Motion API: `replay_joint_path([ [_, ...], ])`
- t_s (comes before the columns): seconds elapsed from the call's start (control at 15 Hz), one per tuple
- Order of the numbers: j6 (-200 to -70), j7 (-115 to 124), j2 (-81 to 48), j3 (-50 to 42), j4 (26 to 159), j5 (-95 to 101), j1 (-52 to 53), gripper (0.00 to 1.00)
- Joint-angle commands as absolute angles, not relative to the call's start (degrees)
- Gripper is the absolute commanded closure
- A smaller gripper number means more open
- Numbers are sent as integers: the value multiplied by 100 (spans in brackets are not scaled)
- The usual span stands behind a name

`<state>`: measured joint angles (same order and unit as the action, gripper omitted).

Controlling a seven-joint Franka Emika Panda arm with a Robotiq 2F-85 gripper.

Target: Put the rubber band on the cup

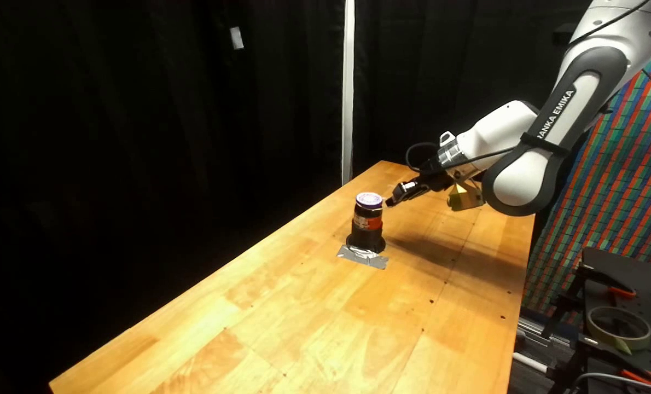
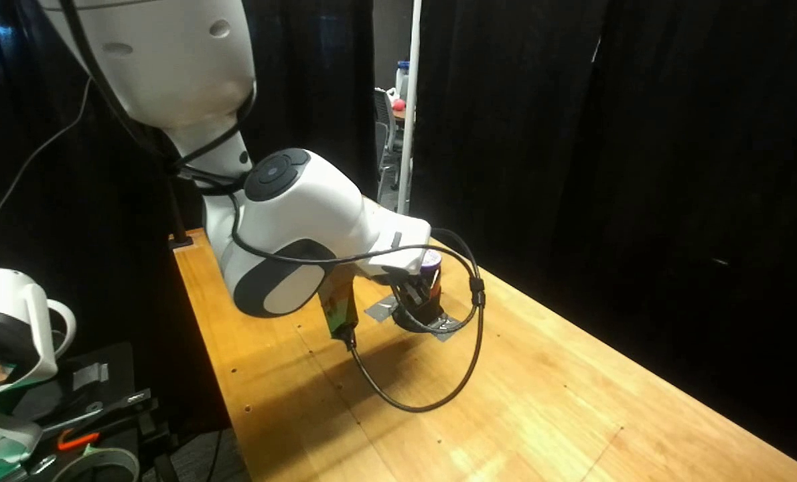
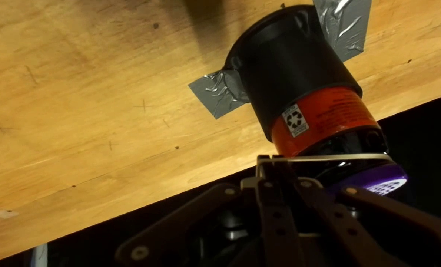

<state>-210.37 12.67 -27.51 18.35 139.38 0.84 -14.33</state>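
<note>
The wooden table [image 1: 314, 323] slants across an exterior view, black curtains [image 1: 139, 137] left, a checked backdrop [image 1: 593, 208] right. The cup [image 1: 367, 221] stands near centre, grey tape [image 1: 362, 257] at its base; the arm [image 1: 585, 87], upper right, reads "RANKA EMIKA". In the wrist view, a recycling symbol [image 3: 295, 120] marks the orange label [image 3: 333, 116]; the gripper [image 3: 271, 159], lower centre, clenches the rubber band [image 3: 339, 157] stretched across the cup.

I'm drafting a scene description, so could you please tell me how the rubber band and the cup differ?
The rubber band is thin and pale; the cup is bulky, black, orange-red and purple. The rubber band runs taut from the gripper; the cup stands upright, ungripped. What they share is contact: they appear to touch.
</note>
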Motion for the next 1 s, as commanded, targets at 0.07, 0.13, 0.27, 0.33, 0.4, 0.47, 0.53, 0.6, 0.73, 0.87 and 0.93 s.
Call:
replay_joint_path([
  [0.07, -21757, 1668, -2771, 1573, 14181, 751, -1479, 92],
  [0.13, -21849, 1736, -2772, 1536, 14223, 893, -1509, 93],
  [0.27, -21994, 1860, -2801, 1480, 14291, 1231, -1602, 92],
  [0.33, -22075, 1935, -2814, 1471, 14329, 1431, -1673, 92],
  [0.4, -22228, 2003, -2840, 1464, 14368, 1650, -1749, 93],
  [0.47, -22420, 2052, -2878, 1447, 14390, 1868, -1820, 93],
  [0.53, -22678, 2118, -2934, 1430, 14404, 2099, -1892, 93],
  [0.6, -22932, 2171, -2998, 1389, 14393, 2300, -1939, 93],
  [0.73, -23468, 2254, -3139, 1286, 14380, 2697, -2001, 93],
  [0.87, -23817, 2326, -3282, 1162, 14325, 3068, -2027, 93],
  [0.93, -23940, 2353, -3342, 1094, 14305, 3211, -2030, 93],
])
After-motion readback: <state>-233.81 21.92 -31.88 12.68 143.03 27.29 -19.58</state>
